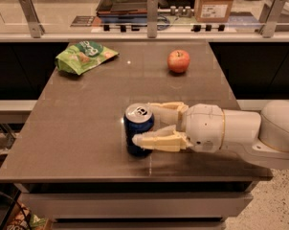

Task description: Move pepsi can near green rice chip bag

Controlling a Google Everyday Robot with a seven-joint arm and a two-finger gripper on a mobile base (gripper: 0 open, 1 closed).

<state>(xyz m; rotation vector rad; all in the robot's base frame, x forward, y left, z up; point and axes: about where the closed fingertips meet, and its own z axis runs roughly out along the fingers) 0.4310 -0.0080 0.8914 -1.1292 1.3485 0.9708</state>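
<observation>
The pepsi can [136,118], dark blue with a silver top, stands upright near the front middle of the brown table [87,128]. My gripper [143,124] reaches in from the right and its two cream fingers [159,140] are closing around the can, one behind it and one in front. The can rests on the table. The green rice chip bag [83,56] lies at the table's far left corner, well away from the can and the gripper.
A red apple [178,61] sits at the far right of the table. A glass rail with metal posts [152,13] runs along the back edge. My white arm [245,131] lies over the table's front right part.
</observation>
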